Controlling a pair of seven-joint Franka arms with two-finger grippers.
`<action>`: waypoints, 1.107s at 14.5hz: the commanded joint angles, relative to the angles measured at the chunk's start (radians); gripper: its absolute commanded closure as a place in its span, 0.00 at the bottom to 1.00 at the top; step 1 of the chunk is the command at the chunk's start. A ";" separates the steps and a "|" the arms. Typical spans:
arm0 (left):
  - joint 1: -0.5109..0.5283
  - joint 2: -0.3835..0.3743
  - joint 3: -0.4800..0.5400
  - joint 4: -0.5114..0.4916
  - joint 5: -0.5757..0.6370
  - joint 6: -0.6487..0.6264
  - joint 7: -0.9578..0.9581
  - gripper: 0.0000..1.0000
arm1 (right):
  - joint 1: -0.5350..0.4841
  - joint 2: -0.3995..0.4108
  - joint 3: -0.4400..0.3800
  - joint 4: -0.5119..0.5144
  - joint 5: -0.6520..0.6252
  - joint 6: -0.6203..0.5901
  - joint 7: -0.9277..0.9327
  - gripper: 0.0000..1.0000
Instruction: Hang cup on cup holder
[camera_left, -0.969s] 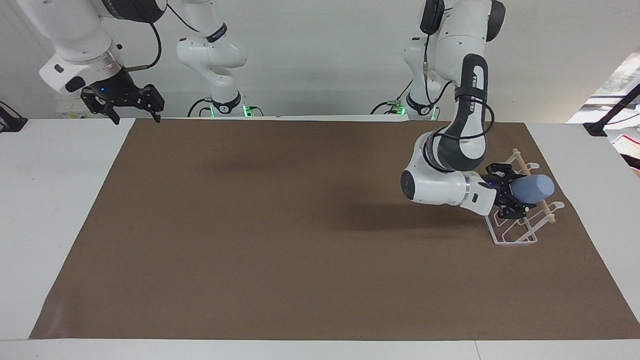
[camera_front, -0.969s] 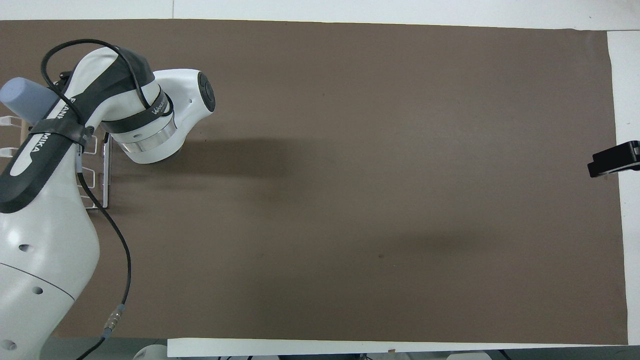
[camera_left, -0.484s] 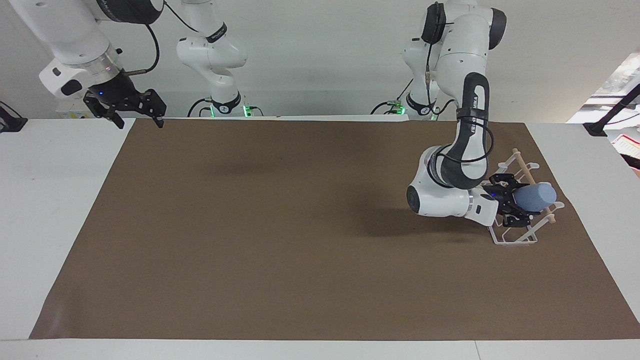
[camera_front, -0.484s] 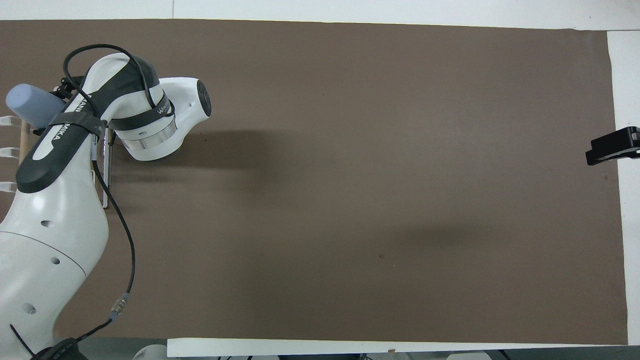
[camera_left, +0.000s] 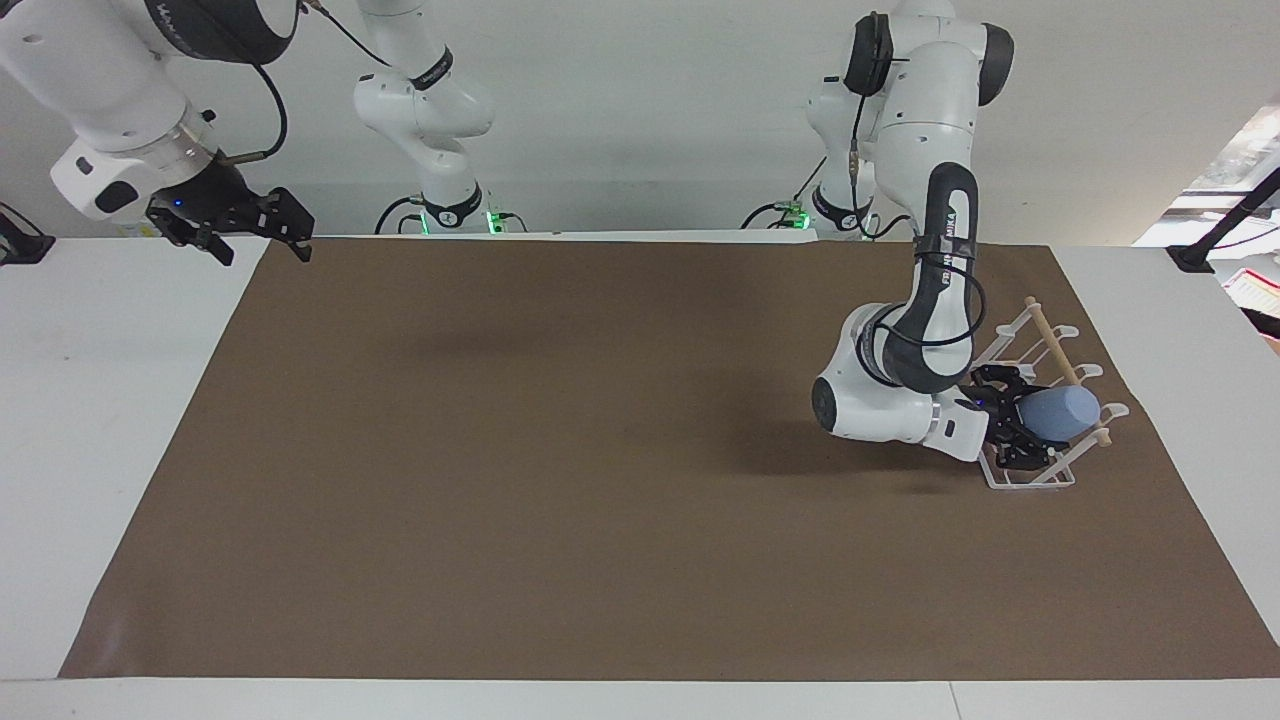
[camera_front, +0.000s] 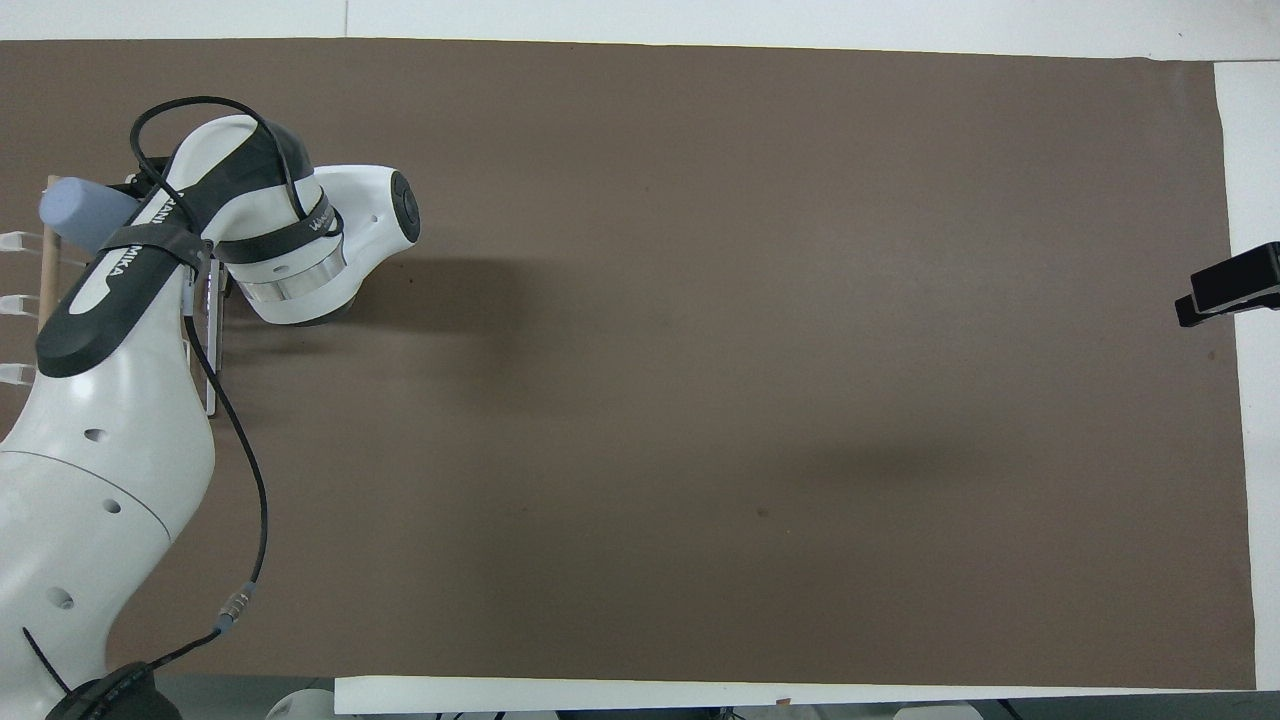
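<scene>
Facing view: left gripper (camera_left: 1012, 432) fingers around cup (camera_left: 1062, 412) on cup holder (camera_left: 1040, 478), grip unclear; right gripper (camera_left: 255, 230) fingers spread.

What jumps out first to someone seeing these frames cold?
The light-blue cup, lying tilted on the white wire cup holder at the left arm's end of the table, with the left gripper at its mouth end. The right gripper waits raised over the middle of the table's right-arm edge.
</scene>
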 joint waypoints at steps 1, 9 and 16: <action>0.001 -0.012 -0.004 0.042 -0.079 -0.023 -0.007 0.00 | 0.004 -0.036 0.007 -0.030 -0.017 -0.008 0.008 0.01; 0.047 -0.189 -0.008 0.086 -0.196 -0.057 0.359 0.00 | -0.007 -0.039 0.007 -0.038 -0.002 -0.005 0.008 0.01; 0.118 -0.370 -0.007 0.047 -0.546 -0.003 0.896 0.00 | -0.001 -0.039 0.007 -0.038 -0.002 -0.008 0.005 0.01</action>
